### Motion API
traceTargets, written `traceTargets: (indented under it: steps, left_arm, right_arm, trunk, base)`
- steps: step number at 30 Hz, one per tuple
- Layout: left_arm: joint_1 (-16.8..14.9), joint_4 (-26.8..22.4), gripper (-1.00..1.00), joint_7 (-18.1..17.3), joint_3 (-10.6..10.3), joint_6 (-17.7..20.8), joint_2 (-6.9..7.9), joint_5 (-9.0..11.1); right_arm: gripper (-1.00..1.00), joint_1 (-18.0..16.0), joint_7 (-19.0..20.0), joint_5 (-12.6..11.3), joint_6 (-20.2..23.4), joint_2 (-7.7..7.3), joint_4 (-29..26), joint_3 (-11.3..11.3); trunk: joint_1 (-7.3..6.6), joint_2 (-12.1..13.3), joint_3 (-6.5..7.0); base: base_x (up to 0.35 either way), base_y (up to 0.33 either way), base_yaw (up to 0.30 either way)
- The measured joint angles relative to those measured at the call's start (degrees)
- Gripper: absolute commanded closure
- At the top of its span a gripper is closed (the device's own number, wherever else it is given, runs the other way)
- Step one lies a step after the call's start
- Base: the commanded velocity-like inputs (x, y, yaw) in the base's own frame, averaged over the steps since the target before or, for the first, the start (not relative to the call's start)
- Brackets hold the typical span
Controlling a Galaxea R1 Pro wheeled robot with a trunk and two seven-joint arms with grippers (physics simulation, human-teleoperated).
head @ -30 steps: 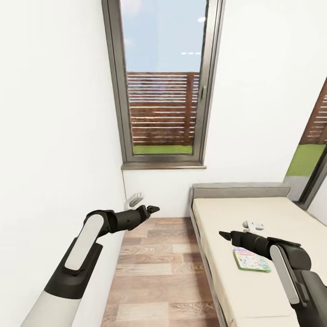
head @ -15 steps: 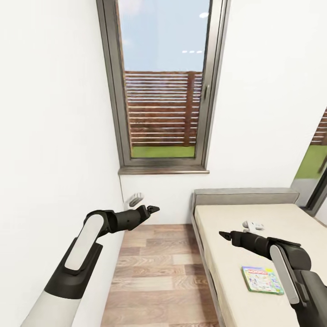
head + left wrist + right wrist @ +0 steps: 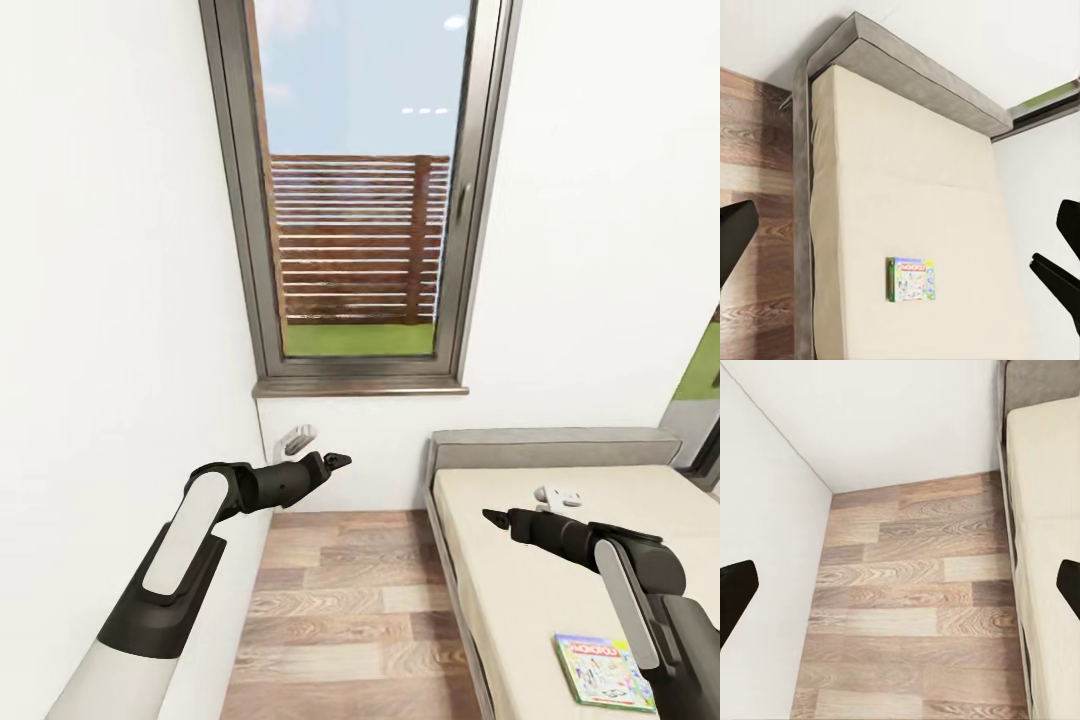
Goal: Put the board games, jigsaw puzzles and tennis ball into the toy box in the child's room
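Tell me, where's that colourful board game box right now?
The board game box lies flat on the cream bed, low on the right of the head view, just beside the robot's right arm, far from the grey headboard.

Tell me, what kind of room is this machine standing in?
Most likely a bedroom, probably a child's. A bed with a cream mattress and grey frame stands against the white wall, a colourful board game lies on it, and a tall window looks out on a wooden fence and grass.
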Motion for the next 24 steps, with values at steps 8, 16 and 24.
traceTargets:
  steps: [8,16,24]
  left_arm:
    - [0.0,0.0,-1.0,0.0,0.0,0.0,0.0,0.0]
    - [0.0,0.1,-1.0,0.0,0.0,0.0,-0.04,0.0]
    - [0.0,0.0,-1.0,0.0,-0.1,0.0,-0.07,0.0]
  right_arm:
    - [-1.0,0.0,0.0,0.0,0.2,-0.04,0.0,-0.1]
    - [-1.0,0.0,-0.1,0.0,0.2,0.04,0.0,-0.2]
    - [-1.0,0.0,0.0,0.1,0.1,-0.03,0.0,-0.3]
  trunk:
    - [0.0,0.0,0.0]
    - [0.0,0.0,0.0]
    - [0.01,0.0,0.0]
  base:
    - [0.334,0.0,0.0]
    - [0.334,0.0,0.0]
    - [0.264,0.0,0.0]
